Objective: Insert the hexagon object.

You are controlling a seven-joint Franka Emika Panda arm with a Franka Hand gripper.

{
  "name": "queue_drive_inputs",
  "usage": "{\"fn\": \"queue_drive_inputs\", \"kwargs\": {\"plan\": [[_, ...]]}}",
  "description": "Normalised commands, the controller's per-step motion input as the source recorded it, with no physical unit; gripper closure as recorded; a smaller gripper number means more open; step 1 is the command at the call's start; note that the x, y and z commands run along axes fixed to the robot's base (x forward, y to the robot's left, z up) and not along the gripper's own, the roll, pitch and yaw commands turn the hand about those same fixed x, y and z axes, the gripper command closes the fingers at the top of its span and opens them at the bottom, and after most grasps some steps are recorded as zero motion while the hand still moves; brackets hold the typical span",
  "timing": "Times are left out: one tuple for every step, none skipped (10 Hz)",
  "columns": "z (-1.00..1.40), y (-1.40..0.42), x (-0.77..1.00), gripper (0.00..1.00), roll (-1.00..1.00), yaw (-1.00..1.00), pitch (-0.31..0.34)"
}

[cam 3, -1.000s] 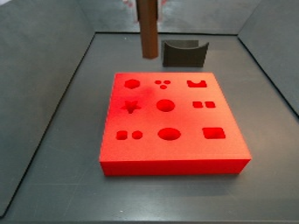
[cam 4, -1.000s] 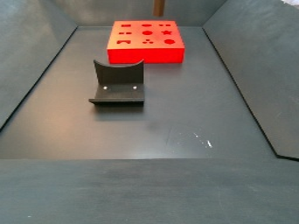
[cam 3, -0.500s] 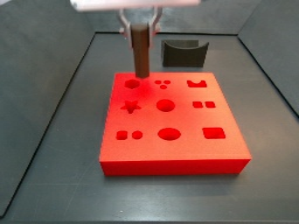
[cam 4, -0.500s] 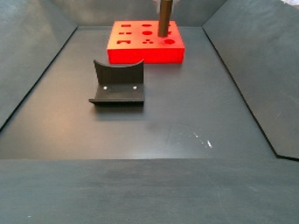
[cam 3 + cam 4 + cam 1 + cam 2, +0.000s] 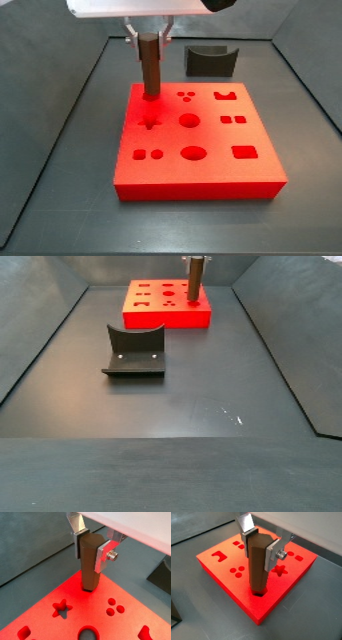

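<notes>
The hexagon object [image 5: 151, 68], a dark reddish-brown faceted peg, stands upright in my gripper [image 5: 151, 38], which is shut on its upper part. In both wrist views the silver fingers [image 5: 103, 556] [image 5: 272, 553] clamp two opposite sides of the peg [image 5: 88, 564] [image 5: 257, 564]. Its lower end meets the red block [image 5: 201, 170] at a hole near the block's far left corner in a side view. The peg [image 5: 194, 281] and the block [image 5: 160, 318] also show in a side view at the far end of the floor. The block's top [image 5: 83, 614] [image 5: 241, 587] fills much of both wrist views.
A dark grey curved block [image 5: 211, 61] stands behind the red block; in a side view [image 5: 134, 351] it lies mid-floor. The red block has a star hole [image 5: 60, 607], round holes and square holes. Grey walls enclose the dark floor.
My gripper has come down with the peg. The peg's lower end was above the red block's far left corner and now reaches the hole there.
</notes>
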Motion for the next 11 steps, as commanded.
{"fn": "queue_drive_inputs", "kwargs": {"plan": [[-0.17, -0.06, 0.06, 1.0, 0.03, 0.0, -0.02], [-0.21, 0.0, 0.01, 1.0, 0.0, 0.0, -0.059], [-0.15, 0.0, 0.0, 1.0, 0.05, 0.0, -0.03], [-0.11, 0.02, -0.13, 1.0, 0.05, -0.07, -0.017], [-0.07, 0.0, 0.0, 1.0, 0.01, -0.01, 0.0], [-0.16, 0.0, 0.02, 1.0, 0.04, 0.0, -0.006], [-0.29, 0.0, 0.14, 1.0, 0.05, 0.01, -0.02], [-0.33, 0.0, 0.21, 1.0, 0.06, 0.07, -0.027], [-0.33, 0.02, 0.22, 1.0, 0.06, 0.07, -0.026], [-0.31, 0.04, 0.17, 1.0, 0.06, 0.07, -0.036], [-0.32, 0.0, 0.13, 1.0, 0.08, 0.07, -0.033]]}}
